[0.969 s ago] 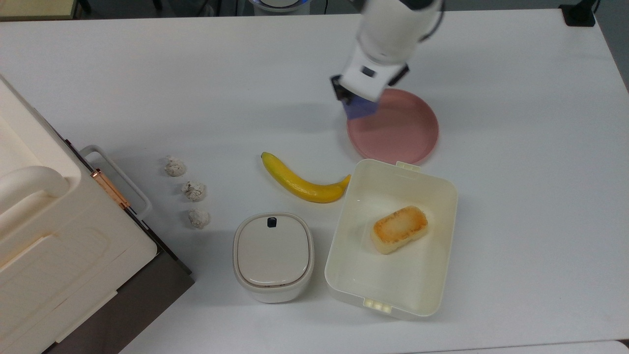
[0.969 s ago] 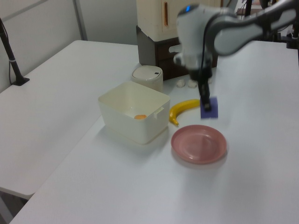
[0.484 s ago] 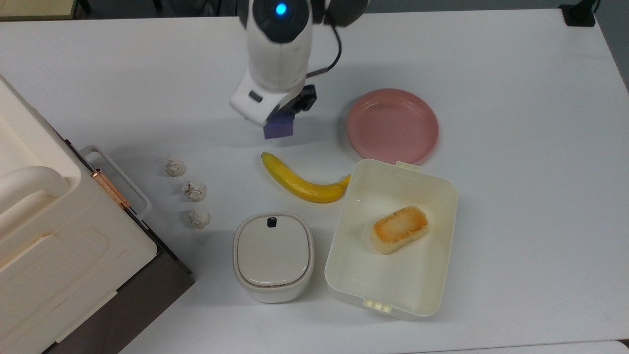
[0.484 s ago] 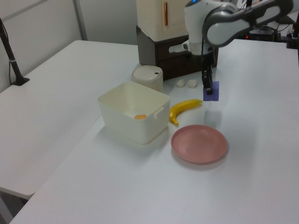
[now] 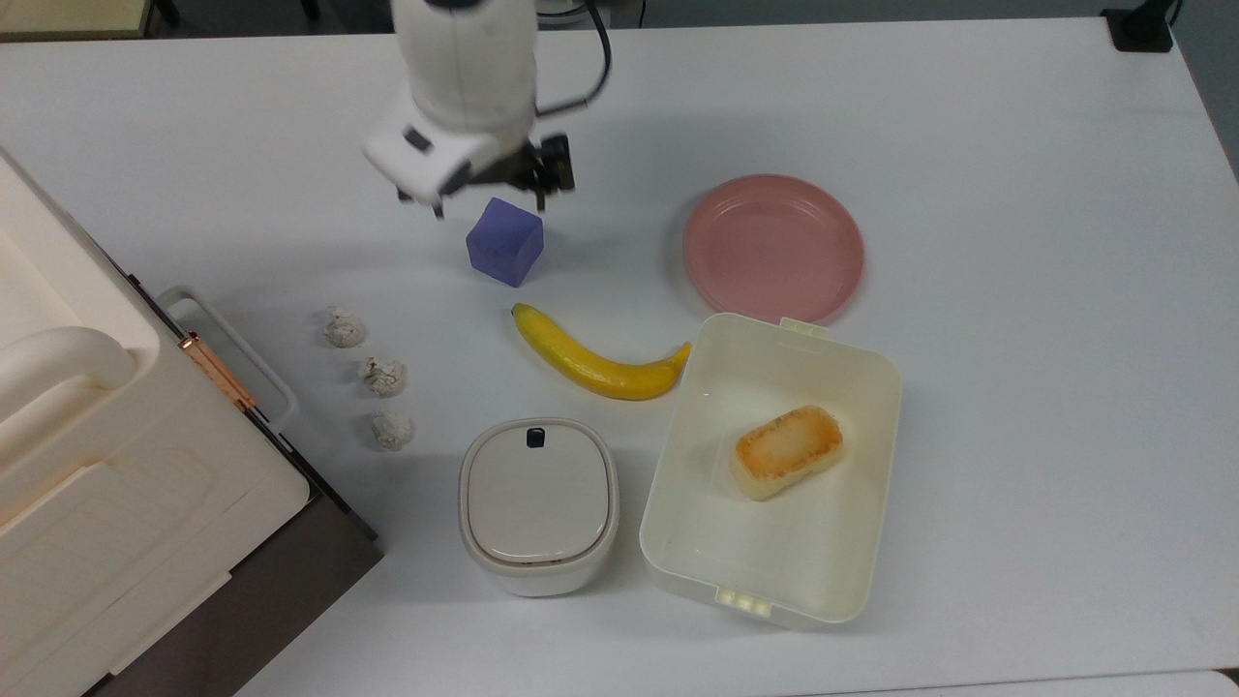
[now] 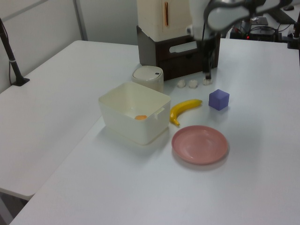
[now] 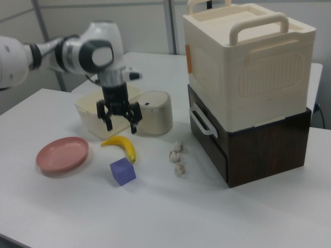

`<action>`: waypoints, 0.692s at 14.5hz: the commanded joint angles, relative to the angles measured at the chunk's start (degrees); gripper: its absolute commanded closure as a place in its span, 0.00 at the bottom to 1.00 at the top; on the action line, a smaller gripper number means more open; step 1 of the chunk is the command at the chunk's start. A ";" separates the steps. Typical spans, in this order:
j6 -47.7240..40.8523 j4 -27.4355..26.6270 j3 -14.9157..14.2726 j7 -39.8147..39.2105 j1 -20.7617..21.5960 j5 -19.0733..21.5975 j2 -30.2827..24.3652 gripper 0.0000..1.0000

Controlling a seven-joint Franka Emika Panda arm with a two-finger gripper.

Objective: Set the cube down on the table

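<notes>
One blue-purple cube (image 5: 503, 241) sits on the white table (image 5: 1016, 290) in the top view, and we see the gripper (image 5: 489, 192) just beyond it at its 12 o'clock, fingers spread apart and holding nothing. At the cube's 3 o'clock lies the pink plate (image 5: 773, 248), well apart; at its 5 o'clock lies the banana (image 5: 592, 356), near but not touching. The cream plastic box (image 5: 771, 469) holds a toasted bread block (image 5: 785, 451), and a lidded cream container (image 5: 538, 503) stands at the banana's 7 o'clock. Three crumpled paper balls (image 5: 381, 376) line up at the cube's 8 o'clock.

We find the cube (image 6: 219, 99) in the left view resting flat on the table (image 6: 262, 187), at the plate's (image 6: 200, 144) 1 o'clock and the banana's (image 6: 184, 110) 3 o'clock. The gripper's dark fingers (image 6: 207, 70) hang above the tabletop at the cube's 11 o'clock.

From the right view, we see the cube (image 7: 122, 171) on the table (image 7: 217, 217) at 6 o'clock from the gripper (image 7: 119, 118), whose fingers are parted and raised clear of it. The banana (image 7: 123, 146) lies between them, and the plate (image 7: 62, 154) sits at the cube's 9 o'clock. A stacked cream and dark-wood cabinet (image 7: 248, 93) stands at the cube's 2 o'clock.
</notes>
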 commanded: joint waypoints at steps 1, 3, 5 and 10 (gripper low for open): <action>-5.28 0.36 0.08 0.02 -3.79 0.37 -9.71 0.00; -5.19 0.53 0.08 0.11 -4.43 0.64 -11.75 0.00; -5.28 0.45 0.08 0.55 -5.22 0.73 -13.25 0.00; -5.80 0.36 0.00 5.56 -5.57 0.46 -13.61 0.00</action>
